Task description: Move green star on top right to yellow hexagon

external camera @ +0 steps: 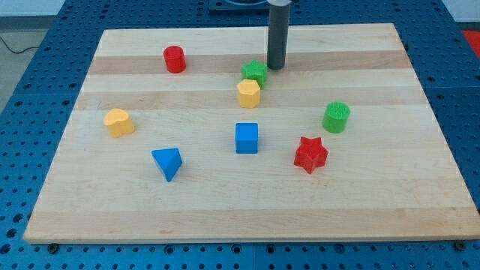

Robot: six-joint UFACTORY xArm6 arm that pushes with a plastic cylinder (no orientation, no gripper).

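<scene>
The green star [255,72] lies in the upper middle of the wooden board [375,195], touching the top right of the yellow hexagon [248,93] just below it. My rod comes down from the view's top and my tip [276,67] rests on the board just right of the green star, close to it or touching it.
A red cylinder [175,58] sits at the upper left. A yellow block [118,121] is at the left. A blue triangle [167,163] and a blue cube [246,138] lie lower middle. A red star [310,154] and a green cylinder [336,117] are at the right.
</scene>
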